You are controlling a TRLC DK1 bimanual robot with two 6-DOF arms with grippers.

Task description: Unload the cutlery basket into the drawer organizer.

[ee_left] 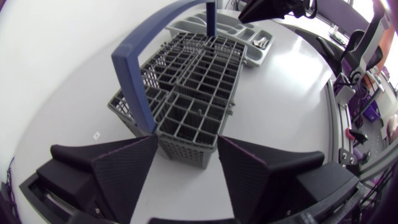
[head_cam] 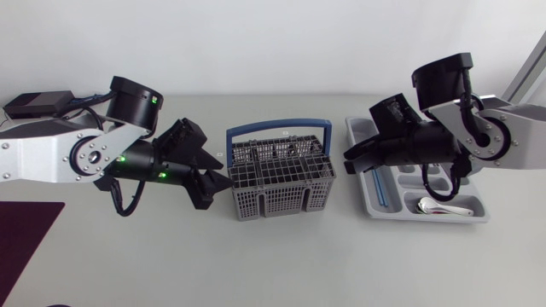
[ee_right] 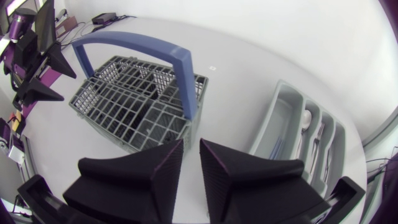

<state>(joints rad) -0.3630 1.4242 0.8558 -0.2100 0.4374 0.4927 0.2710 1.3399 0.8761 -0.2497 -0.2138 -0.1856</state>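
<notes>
The grey cutlery basket (head_cam: 280, 181) with a blue handle (head_cam: 277, 126) stands mid-table; what lies in its cells I cannot make out. My left gripper (head_cam: 220, 177) is at its left end, open wide, with the basket's (ee_left: 186, 118) near end just ahead of the fingertips (ee_left: 134, 165). My right gripper (head_cam: 351, 158) hovers between the basket and the grey drawer organizer (head_cam: 478, 213). Its fingers (ee_right: 158, 168) stand a narrow slit apart with nothing in between. The organizer (ee_right: 283, 102) holds a spoon (head_cam: 437, 207), other cutlery (ee_right: 320, 134) and a pair of blue chopsticks (head_cam: 381, 192).
A black box (head_cam: 34, 104) with cables sits at the back left behind my left arm. A dark purple mat (head_cam: 21, 234) lies at the front left edge. Bare table stretches in front of the basket and organizer.
</notes>
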